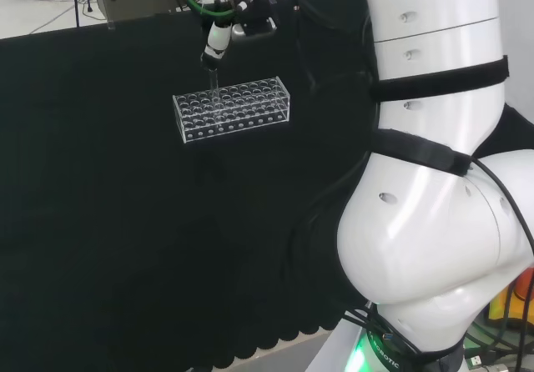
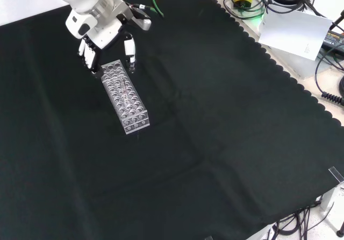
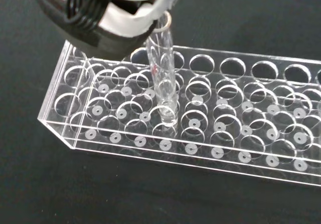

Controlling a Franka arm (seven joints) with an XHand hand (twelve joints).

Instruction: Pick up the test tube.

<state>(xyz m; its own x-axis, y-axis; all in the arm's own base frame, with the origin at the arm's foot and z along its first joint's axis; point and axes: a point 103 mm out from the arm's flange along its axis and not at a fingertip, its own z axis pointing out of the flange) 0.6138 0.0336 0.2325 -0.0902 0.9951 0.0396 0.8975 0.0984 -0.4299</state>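
My hand (image 2: 102,33) has its fingertips apart near the top of the test tube (image 3: 163,78), which stands in a hole near one end of the clear rack (image 1: 232,109). If I lift off-vertical, the tube could snag and drag the rack.

a bench covered with black cloth (image 2: 226,116) carried a single clear plastic rack (image 1: 232,110) full of round holes. the rack lay flat on the cloth, toward the upper left in the front view.
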